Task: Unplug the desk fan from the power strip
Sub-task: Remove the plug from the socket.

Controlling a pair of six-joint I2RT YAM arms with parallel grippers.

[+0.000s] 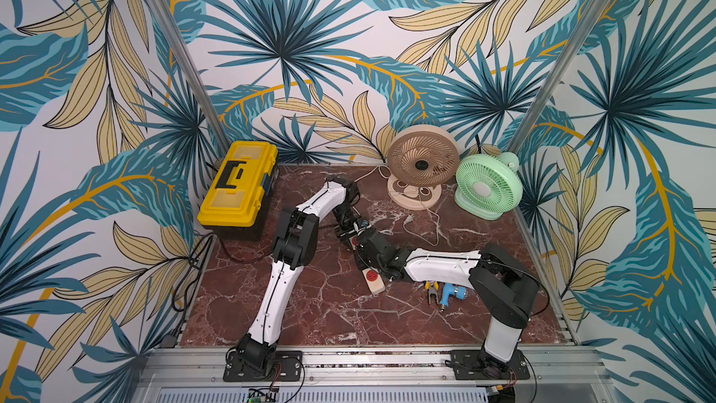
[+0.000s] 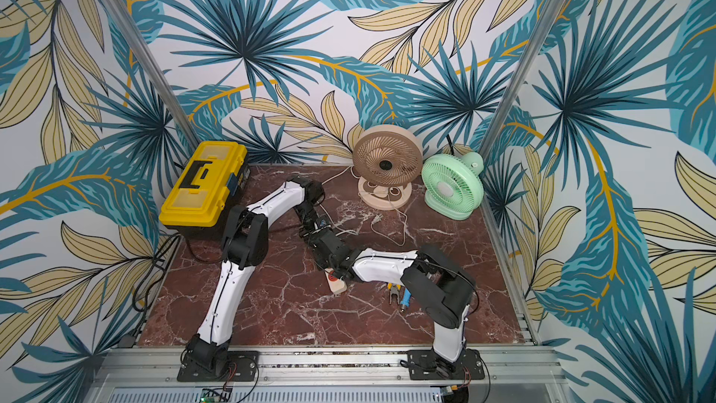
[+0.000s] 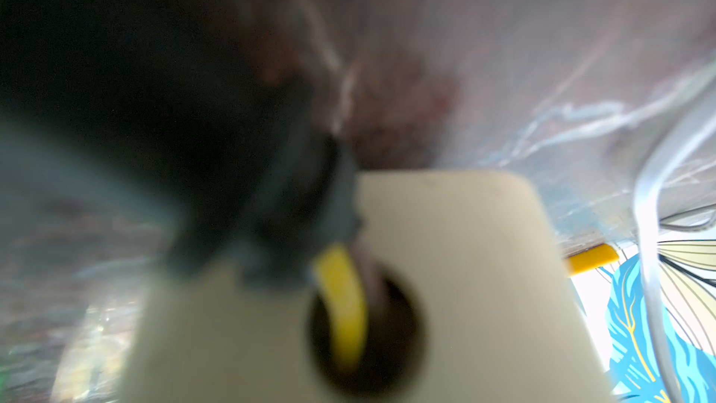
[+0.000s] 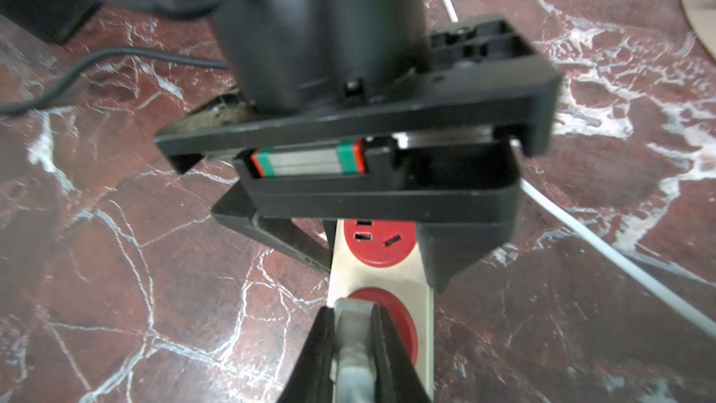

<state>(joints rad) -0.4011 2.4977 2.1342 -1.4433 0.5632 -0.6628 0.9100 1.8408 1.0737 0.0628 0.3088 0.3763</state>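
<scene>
Power strip (image 1: 375, 280) lies near the middle of the red marble table (image 1: 310, 304) in both top views, mostly hidden under the 2 wrists, with only its near end and 1 red socket showing. In the right wrist view the left gripper (image 4: 381, 271) stands over the strip with 1 finger against each long side, jaws closed on the cream bar. Lower in that frame the right gripper (image 4: 353, 314) has its jaws pinched on a grey-white plug (image 4: 354, 343) that sits over the next red socket; whether its prongs are seated cannot be told. A white cord (image 4: 581, 234) crosses the right of that frame. The left wrist view is blurred, showing a broad cream face with a dark round hole and a yellow strip, and a white cord and patterned wall at the right. At the upper right of the table a beige fan (image 1: 422, 166) and a green fan (image 1: 488, 184) stand side by side. A yellow toolbox (image 1: 238, 184) sits at the table's upper left, and pliers (image 1: 432, 290) and a blue tool (image 1: 453, 294) lie beside the right arm.
</scene>
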